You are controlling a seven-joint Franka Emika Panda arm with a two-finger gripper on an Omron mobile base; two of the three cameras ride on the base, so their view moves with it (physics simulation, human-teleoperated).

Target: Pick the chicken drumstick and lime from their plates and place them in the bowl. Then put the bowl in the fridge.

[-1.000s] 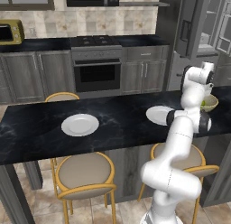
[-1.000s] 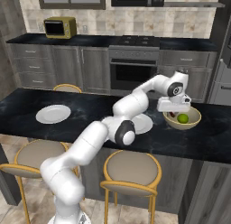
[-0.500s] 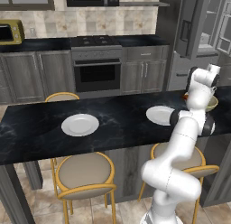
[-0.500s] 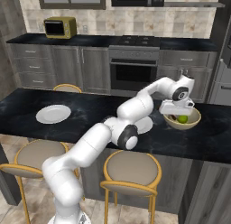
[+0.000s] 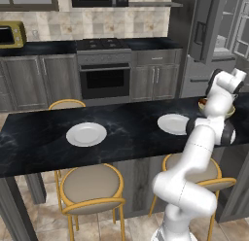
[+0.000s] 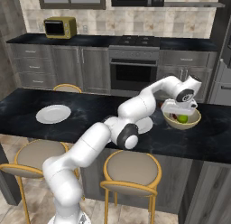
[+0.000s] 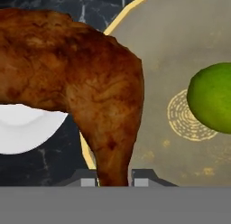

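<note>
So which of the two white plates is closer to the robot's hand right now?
The plate next to the bowl, partly behind the arm. The gripper is over that bowl, while the other plate lies alone far along the counter.

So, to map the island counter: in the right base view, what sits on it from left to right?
Round white flat plate → second white plate, partly behind the arm → deep tan bowl holding the yellow-green lime.
</note>
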